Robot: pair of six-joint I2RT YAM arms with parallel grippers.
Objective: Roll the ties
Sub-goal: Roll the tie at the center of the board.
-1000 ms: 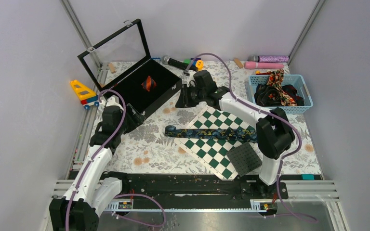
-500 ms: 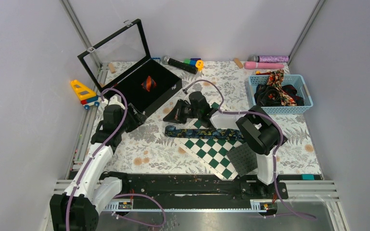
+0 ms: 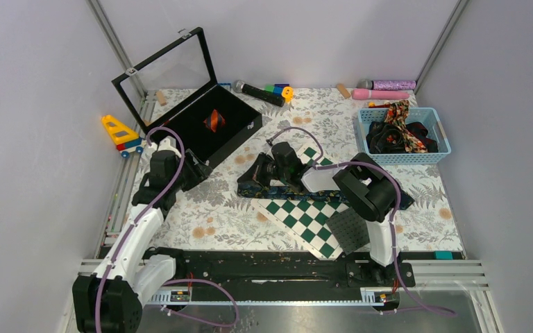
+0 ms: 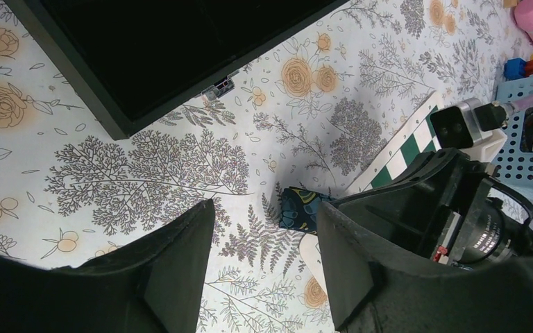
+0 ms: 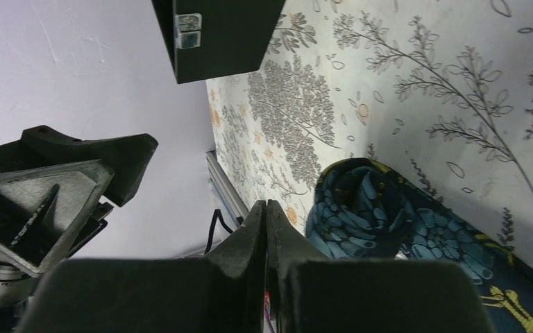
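Note:
A dark navy-teal tie [image 3: 288, 192] lies flat across the green-and-white chequered board [image 3: 305, 215]. Its left end [image 5: 368, 208] is curled over into a small fold on the floral cloth. My right gripper [image 3: 250, 177] is shut and empty, its tip [image 5: 265, 208] just beside that curled end. My left gripper [image 3: 193, 170] is open and empty [image 4: 264, 215], a short way left of the tie's end [image 4: 298, 208]. A rolled red-orange and black striped tie [image 3: 213, 119] sits in the open black box [image 3: 239, 128]. Other ties [image 3: 399, 135] are heaped in the blue basket [image 3: 438, 149].
The black box's corner [image 4: 121, 128] is close behind my left gripper. A toy truck [image 3: 120, 133] lies at the left edge. A microphone [image 3: 257, 91] and pink bottles [image 3: 382, 94] lie along the back. A dark grey square pad [image 3: 352, 227] lies on the board's near corner.
My right arm has pulled back from beside the black box and come down to the left end of the navy-teal tie. The left arm has hardly moved.

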